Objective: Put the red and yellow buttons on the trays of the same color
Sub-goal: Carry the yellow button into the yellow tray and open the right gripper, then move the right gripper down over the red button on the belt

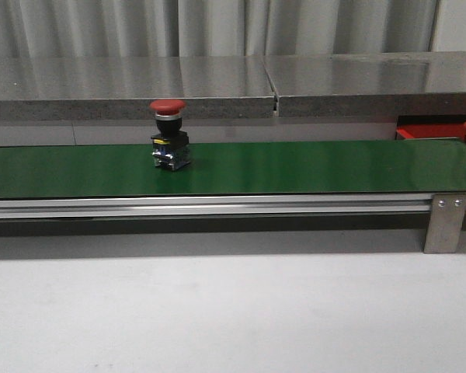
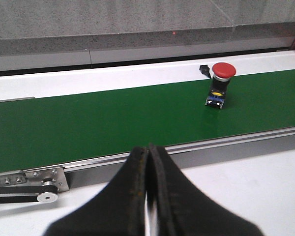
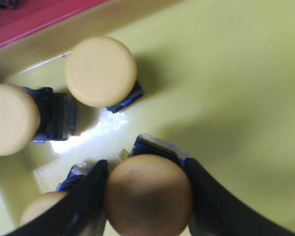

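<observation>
A red-domed button [image 1: 169, 134] stands upright on the smooth green belt [image 1: 311, 165]. The left hand [image 2: 148, 162] is clenched, empty. The right hand [image 3: 148, 192] grasps a round yellow-capped button [image 3: 148, 194] over the glossy yellow tray [image 3: 236, 88].

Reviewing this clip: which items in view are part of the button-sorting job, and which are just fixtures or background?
Part of the job:
- red button standing on the belt
- yellow buttons on the yellow tray
- yellow button between the right gripper fingers
- red tray, far right
- left gripper, shut, empty

Just there:
- green belt
- grey ledge behind it
</observation>
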`<state>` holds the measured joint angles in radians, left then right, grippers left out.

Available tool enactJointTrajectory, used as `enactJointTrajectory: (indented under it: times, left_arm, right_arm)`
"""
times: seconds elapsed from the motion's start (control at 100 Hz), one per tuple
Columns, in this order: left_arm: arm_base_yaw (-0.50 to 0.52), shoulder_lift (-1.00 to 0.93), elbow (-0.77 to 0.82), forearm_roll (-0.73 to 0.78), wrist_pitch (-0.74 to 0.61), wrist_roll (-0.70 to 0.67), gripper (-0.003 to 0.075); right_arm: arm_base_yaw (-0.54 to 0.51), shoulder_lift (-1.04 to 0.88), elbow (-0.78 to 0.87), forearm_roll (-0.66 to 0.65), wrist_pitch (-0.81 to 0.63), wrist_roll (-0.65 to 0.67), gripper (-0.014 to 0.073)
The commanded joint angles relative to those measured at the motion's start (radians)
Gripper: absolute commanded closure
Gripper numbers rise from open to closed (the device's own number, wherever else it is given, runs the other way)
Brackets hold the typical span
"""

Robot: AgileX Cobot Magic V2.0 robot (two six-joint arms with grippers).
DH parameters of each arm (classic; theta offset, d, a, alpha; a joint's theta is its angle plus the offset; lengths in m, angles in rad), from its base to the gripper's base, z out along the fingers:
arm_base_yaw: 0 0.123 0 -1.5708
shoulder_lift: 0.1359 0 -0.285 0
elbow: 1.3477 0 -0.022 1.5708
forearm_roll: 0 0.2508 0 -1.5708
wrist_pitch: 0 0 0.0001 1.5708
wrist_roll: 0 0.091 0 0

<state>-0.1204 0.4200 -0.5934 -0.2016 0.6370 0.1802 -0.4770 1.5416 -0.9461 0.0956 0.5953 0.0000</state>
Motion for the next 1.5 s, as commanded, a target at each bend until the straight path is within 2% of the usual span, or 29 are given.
enactJointTrajectory:
  times: [0.0, 0.09, 0.16, 0.26, 0.33, 0.52, 0.8, 0.95, 1.13, 1.49]
  left_arm:
    - [-0.007, 0.005, -0.025, -0.018, -0.066, -0.001, 0.0739]
    - [-0.007, 0.005, -0.025, -0.018, -0.066, -0.001, 0.0739]
    - [-0.007, 0.005, -0.025, -0.018, -0.066, -0.001, 0.0739]
    - [-0.007, 0.005, -0.025, -0.018, -0.066, -0.001, 0.0739]
    - [-0.007, 0.005, -0.025, -0.018, -0.066, -0.001, 0.0739]
    - [-0.007, 0.005, -0.025, -0.018, -0.066, -0.001, 0.0739]
    - [-0.007, 0.005, -0.025, -0.018, -0.066, -0.001, 0.0739]
    - [-0.007, 0.005, -0.025, -0.018, -0.066, -0.001, 0.0739]
    - [-0.007, 0.005, -0.025, -0.018, -0.068, -0.001, 0.0739]
    - [-0.007, 0.005, -0.025, -0.018, -0.068, -0.001, 0.0739]
  right_arm:
    - [-0.007, 0.004, -0.023, 0.001, -0.053, 0.000, 0.0551]
    - [-0.007, 0.026, -0.023, 0.010, -0.053, 0.000, 0.0494]
    - [-0.007, 0.027, -0.023, 0.012, -0.063, 0.000, 0.0371]
    - [-0.007, 0.027, -0.023, 0.025, -0.069, 0.000, 0.0151]
    - [-0.007, 0.026, -0.023, 0.028, -0.075, 0.000, 0.0086]
    - [-0.007, -0.021, -0.023, 0.028, -0.089, 0.000, 0.0086]
    - [0.026, -0.188, -0.023, 0.028, -0.069, 0.000, 0.0086]
    - [0.102, -0.249, -0.029, 0.026, -0.052, -0.036, 0.0075]
    - [0.206, -0.235, -0.127, 0.027, 0.102, -0.063, -0.0066]
    - [0.458, -0.186, -0.307, 0.030, 0.244, -0.167, -0.0059]
